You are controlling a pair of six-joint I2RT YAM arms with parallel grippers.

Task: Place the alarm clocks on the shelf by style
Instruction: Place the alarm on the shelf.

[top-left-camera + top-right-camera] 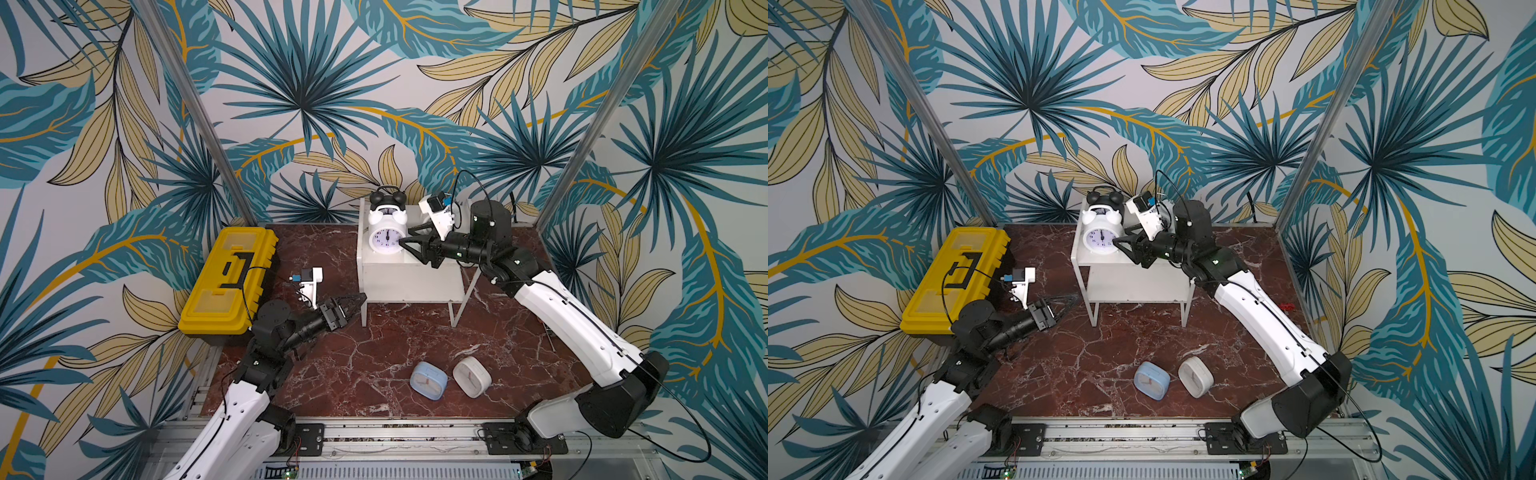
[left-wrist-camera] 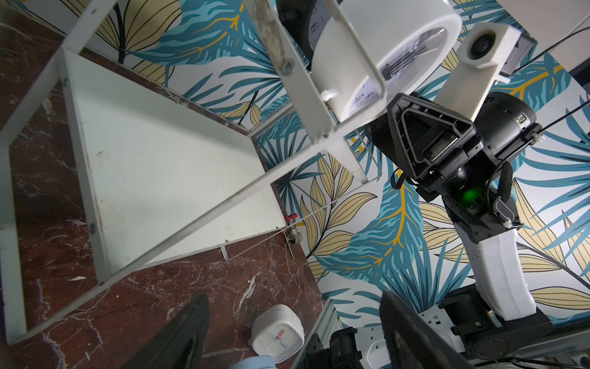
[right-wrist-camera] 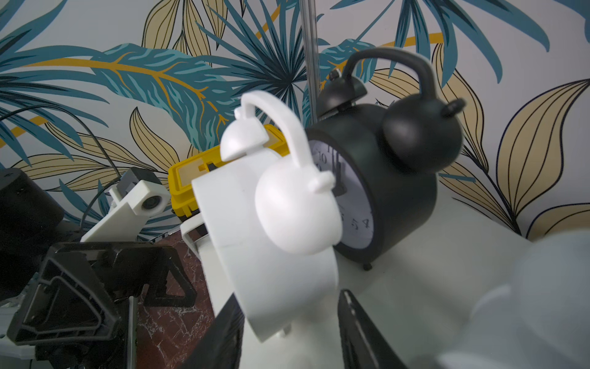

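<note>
Nearest to the camera are the two arms, which rise from the rail at the near edge. The left gripper (image 1: 358, 306) is held level well above the table, by the near left leg of the shelf (image 1: 415, 286), with jaws spread wide and nothing between them. The right gripper (image 1: 406, 236) reaches over the top board from the right. Its jaws are partly apart on both sides of the white twin-bell clock (image 1: 386, 241); whether they press it or only stand around it, I cannot tell. The marble table (image 1: 374, 357) carries everything, with a yellow toolbox (image 1: 228, 282) on the left that has no part in the task. The shelf stands at the far middle. On its top board the black twin-bell clock (image 1: 387, 198) stands upright at the far side, and the white one is just in front of it. The lower board (image 2: 166, 166) is bare. A third round clock I cannot find with certainty; a pale blurred shape (image 3: 526, 303) in the right wrist view may be it. The light blue square clock (image 1: 428, 380) and the white square clock (image 1: 471, 376) lie on the table at the near right, just beside each other. I judge the round style is nearly gathered on top, and the two square clocks are what is left, probably for the bare lower board.
</note>
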